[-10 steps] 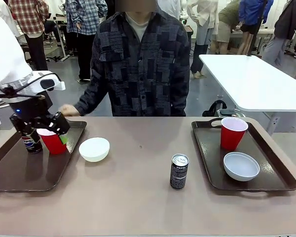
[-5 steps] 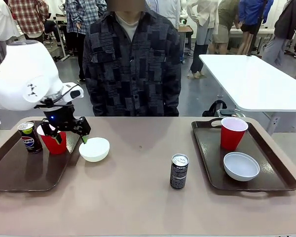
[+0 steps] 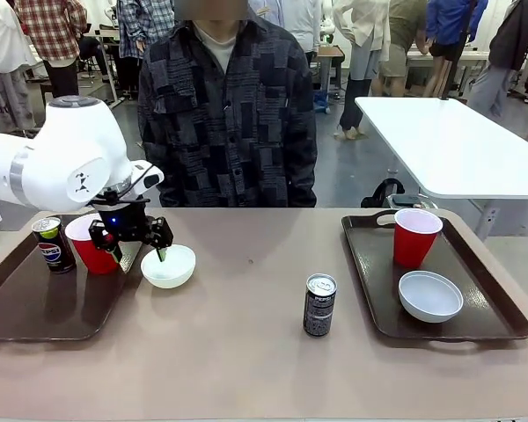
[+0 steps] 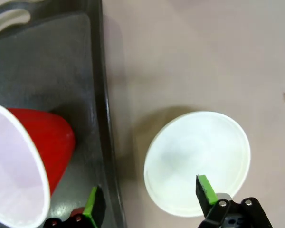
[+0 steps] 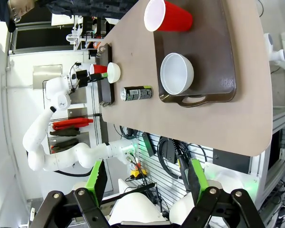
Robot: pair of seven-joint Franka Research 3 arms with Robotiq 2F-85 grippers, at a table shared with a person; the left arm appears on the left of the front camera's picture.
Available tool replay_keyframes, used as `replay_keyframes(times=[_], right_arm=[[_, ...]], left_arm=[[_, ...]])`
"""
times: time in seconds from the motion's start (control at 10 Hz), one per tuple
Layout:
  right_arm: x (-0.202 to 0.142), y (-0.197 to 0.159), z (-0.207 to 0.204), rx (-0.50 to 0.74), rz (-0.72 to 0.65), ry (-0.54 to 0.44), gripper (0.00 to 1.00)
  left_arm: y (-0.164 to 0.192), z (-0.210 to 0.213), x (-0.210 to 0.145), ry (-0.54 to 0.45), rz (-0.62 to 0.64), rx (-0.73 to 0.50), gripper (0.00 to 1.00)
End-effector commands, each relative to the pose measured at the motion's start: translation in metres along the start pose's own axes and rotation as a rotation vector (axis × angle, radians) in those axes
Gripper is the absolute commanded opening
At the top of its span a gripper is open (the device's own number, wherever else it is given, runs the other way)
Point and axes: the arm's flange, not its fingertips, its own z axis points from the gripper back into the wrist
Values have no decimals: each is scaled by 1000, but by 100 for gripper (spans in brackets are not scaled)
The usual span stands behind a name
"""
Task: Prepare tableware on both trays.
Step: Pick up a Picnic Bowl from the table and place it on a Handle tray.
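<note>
Your left tool point(image 3: 139, 252) hangs wide open and empty over the small white bowl point(image 3: 171, 267), which sits on the tabletop point(image 3: 246, 352) just beside the left tray point(image 3: 35, 308), so the bowl's tray-side wall lies between the jaws.

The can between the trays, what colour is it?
The can is black; front view shows it best.

We log from the black Pepsi can point(image 3: 319, 304): small round white bowl point(image 3: 168, 265) left, dark brown rectangular tray point(image 3: 374, 290) just right.
</note>
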Motion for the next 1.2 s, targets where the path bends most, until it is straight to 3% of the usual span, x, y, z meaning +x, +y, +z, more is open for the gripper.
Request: replay_keyframes(times=[0.0, 0.9, 1.0, 1.1], right_arm=[[0, 1, 0, 21, 17, -6, 89], [0, 1, 0, 21, 17, -6, 89], [0, 1, 0, 21, 17, -6, 89], [0, 1, 0, 21, 17, -6, 89]], left_arm=[[-16, -18, 4, -29, 50, 44, 96], [-19, -26, 8, -41, 62, 53, 10], [-19, -26, 8, -41, 62, 54, 2], [-18, -25, 8, -41, 61, 54, 0]])
